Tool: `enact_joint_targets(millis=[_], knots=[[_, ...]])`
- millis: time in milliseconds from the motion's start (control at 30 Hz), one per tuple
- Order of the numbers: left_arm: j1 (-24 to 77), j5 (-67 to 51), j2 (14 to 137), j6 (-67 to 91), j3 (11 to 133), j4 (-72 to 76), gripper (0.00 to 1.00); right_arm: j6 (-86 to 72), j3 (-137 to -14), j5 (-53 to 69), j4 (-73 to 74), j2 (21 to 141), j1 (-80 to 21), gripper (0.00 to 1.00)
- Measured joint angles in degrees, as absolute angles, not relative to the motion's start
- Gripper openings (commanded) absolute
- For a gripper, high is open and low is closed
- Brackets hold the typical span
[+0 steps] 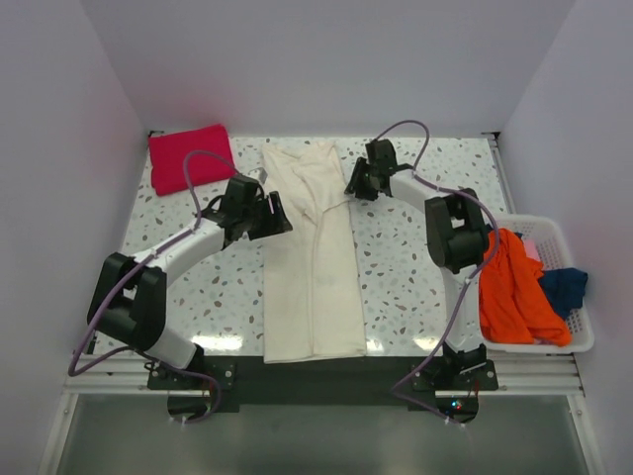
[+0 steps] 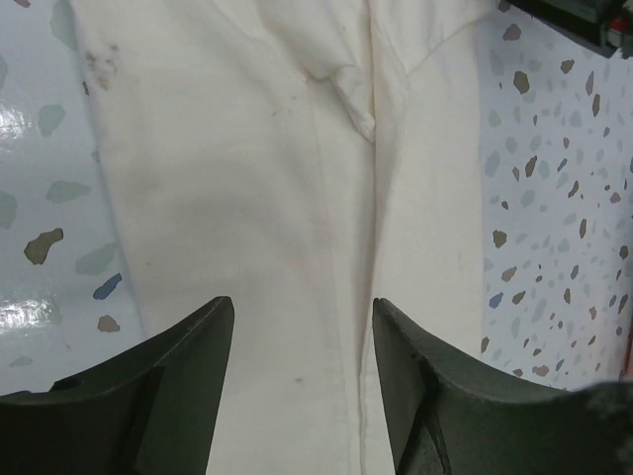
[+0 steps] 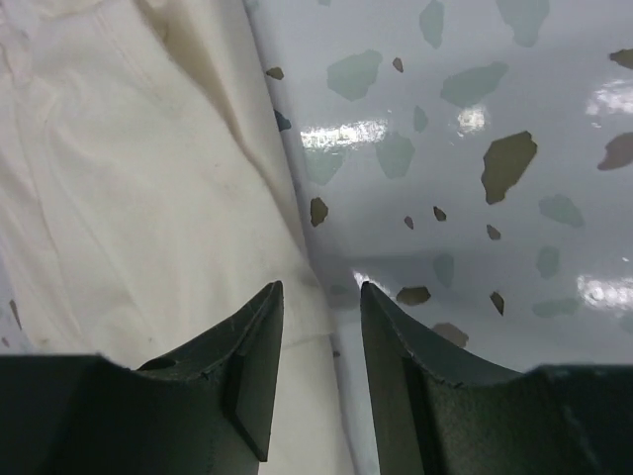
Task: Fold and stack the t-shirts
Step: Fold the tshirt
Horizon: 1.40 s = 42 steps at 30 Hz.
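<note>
Cream t-shirt (image 1: 312, 257): lies flat on the middle of the speckled worktop (image 1: 415, 277). It is folded lengthwise into a long narrow strip that runs from the near edge toward the far edge. A tucked sleeve fold shows in the far half. The left wrist view shows a few faint marks on the cloth.

Red t-shirt (image 1: 190, 156): folded into a neat block at the far left corner of the worktop, apart from the cream strip.

White basket (image 1: 579, 341): at the right edge of the worktop. An orange t-shirt (image 1: 514, 292) sits crumpled in it and spills over the rim on the side nearest the arms. A blue t-shirt (image 1: 566, 287) is bunched just beside the orange one, deeper in the basket.

Left gripper (image 1: 272, 213): at the left edge of the cream strip, over its far half. The jaws stand well apart with nothing between them. In the wrist view only cream cloth lies beneath the gap. The tips do not touch the cloth.

Right gripper (image 1: 354, 183): at the right edge of the strip, across from the left one and a little farther back. The jaws are parted, with a narrower gap than the left, and grip nothing. In the wrist view one finger hangs over the cloth and the other over bare worktop, and the shirt's edge runs between them.
</note>
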<state>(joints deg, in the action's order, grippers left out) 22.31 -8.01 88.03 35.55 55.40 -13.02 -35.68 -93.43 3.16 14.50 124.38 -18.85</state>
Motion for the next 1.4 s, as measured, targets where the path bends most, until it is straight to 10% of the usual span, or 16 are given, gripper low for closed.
enact_joint_targets(millis=[1067, 1400], knots=[[22.3, -4.1, 86.3, 40.1, 42.0, -13.3, 0.51, -30.2, -98.1, 5.3, 11.1, 129.4, -19.1, 0.49], [22.3, -2.7, 86.2, 40.9, 41.6, -12.9, 0.48, -29.1, -116.2, 5.7, 6.7, 143.7, -18.7, 0.47]])
